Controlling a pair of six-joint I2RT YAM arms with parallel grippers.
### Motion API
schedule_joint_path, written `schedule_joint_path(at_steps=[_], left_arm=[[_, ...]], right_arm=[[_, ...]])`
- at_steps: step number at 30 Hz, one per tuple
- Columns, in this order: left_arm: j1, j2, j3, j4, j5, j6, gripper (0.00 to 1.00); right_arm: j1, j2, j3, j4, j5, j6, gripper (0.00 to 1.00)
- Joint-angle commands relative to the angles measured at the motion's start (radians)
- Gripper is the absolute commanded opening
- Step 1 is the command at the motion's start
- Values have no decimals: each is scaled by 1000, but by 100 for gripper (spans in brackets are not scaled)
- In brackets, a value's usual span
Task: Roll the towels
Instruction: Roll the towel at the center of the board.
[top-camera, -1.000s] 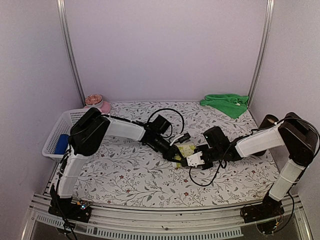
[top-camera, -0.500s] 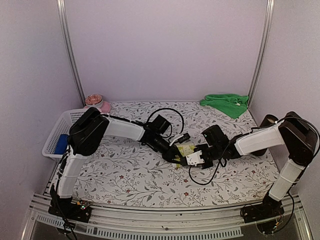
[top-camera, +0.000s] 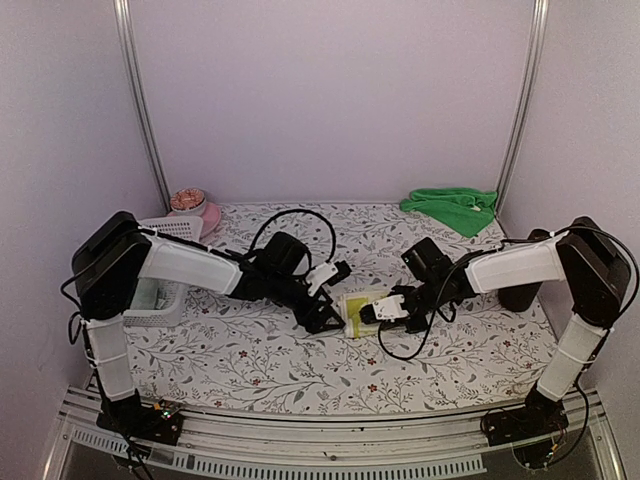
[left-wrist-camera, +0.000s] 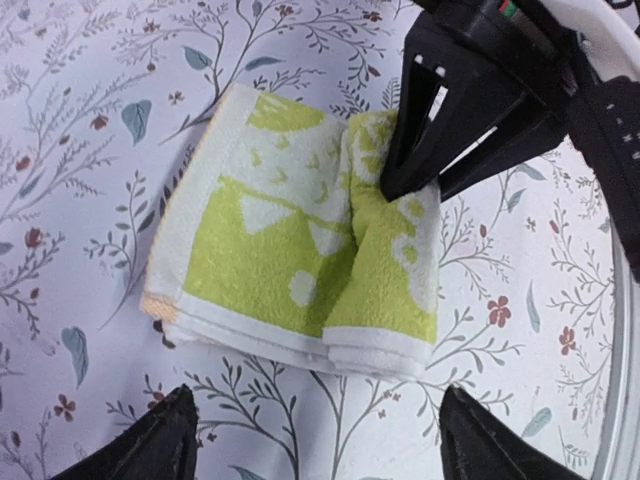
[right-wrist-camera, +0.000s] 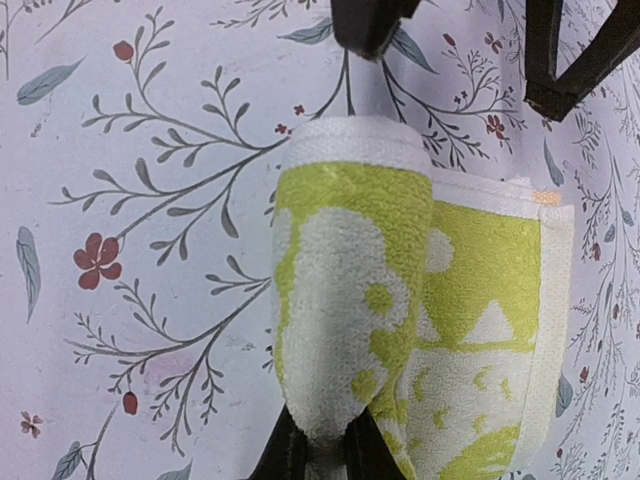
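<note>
Pinches the rolled end of the yellow towel (right-wrist-camera: 350, 290) with the right jaws. Holds the left jaws wide open, just beside it.

We see soft, bright, even light, with a pinkish tint on the walls (top-camera: 330, 100). Shadows on the table (top-camera: 250, 350) are pale with soft edges. The top picture looks a bit fuzzy. Up close, the yellow towel (left-wrist-camera: 290, 240) looks sharp and clear.

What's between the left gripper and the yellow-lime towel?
Only bare flowered table cover, seen in the left wrist view: the open left gripper stands clear of the yellow-lime towel.
</note>
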Motion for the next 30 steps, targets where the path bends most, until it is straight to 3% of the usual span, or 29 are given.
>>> schedule_joint_path(at_steps=[1, 6, 12, 21, 30], left_arm=[[-82, 11, -3, 133, -166, 47, 86], [-154, 105, 35, 125, -261, 117, 91], [-183, 62, -42, 244, -274, 129, 97], [-241, 33, -121, 327, -378, 159, 97], [-295, -64, -263, 487, -460, 330, 97]], right_arm=[[-30, 29, 13, -136, -64, 10, 3], [-41, 41, 24, -190, -77, 14, 3], [-64, 46, 22, -213, -118, 19, 3], [-68, 67, 70, -275, -180, 9, 3], [-67, 137, 167, -403, -247, 0, 3]])
